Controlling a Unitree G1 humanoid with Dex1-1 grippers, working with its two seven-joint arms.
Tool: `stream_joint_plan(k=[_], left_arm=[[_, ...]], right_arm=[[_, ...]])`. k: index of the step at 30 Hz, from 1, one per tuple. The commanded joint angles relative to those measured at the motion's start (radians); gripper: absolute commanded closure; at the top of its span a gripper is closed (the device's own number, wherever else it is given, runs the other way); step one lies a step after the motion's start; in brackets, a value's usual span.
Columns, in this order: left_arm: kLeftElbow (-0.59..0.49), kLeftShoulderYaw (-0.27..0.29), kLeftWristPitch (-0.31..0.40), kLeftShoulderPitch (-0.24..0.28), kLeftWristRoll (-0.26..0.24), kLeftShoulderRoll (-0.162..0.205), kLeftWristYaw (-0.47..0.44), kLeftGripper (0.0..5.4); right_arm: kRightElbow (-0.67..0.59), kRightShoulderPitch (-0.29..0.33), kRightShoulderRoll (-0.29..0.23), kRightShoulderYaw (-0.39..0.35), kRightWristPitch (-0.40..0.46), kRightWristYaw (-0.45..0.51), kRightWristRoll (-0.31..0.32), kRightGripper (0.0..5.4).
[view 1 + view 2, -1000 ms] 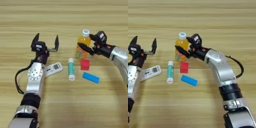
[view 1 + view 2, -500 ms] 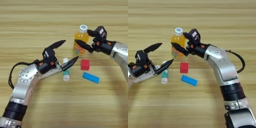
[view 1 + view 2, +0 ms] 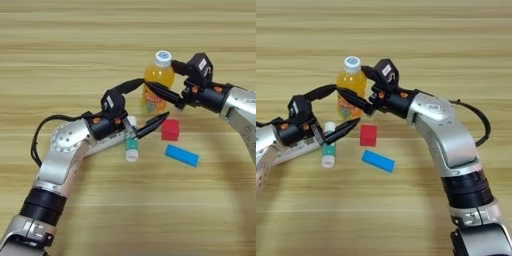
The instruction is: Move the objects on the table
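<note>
Wooden table (image 3: 60,45); left claw (image 3: 144,107) wide over glue stick (image 3: 131,145); right claw (image 3: 358,86) grips bottle (image 3: 351,85).

We find no text that can be read. The orange-juice bottle (image 3: 158,82) carries a label with red markings, perhaps lettering, which we cannot make out. The right gripper's (image 3: 358,86) housing bears a small white sticker, its print likewise illegible.

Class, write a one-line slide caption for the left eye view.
Right gripper closes around the orange-juice bottle while the open left gripper reaches over the glue stick, beside the red cube and blue block.
</note>
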Motion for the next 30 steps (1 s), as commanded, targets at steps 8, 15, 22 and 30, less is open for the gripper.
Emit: stream_joint_plan(k=[8,15,22,30], left_arm=[[0.045,0.01,-0.029,-0.028,0.053,-0.022,0.025,0.0],[0.071,0.01,-0.033,-0.035,0.064,-0.034,0.033,0.22],[0.09,0.012,-0.043,-0.041,0.074,-0.042,0.036,0.79],[0.072,0.011,-0.045,-0.032,0.076,-0.041,0.035,1.44]], right_arm=[[-0.063,0.01,-0.005,0.009,0.015,0.004,0.039,1.83],[-0.106,0.018,-0.011,0.012,0.033,0.002,0.061,1.83],[-0.141,0.023,-0.015,0.017,0.043,0.002,0.076,1.83],[-0.138,0.027,-0.022,0.022,0.038,0.003,0.072,1.83]])
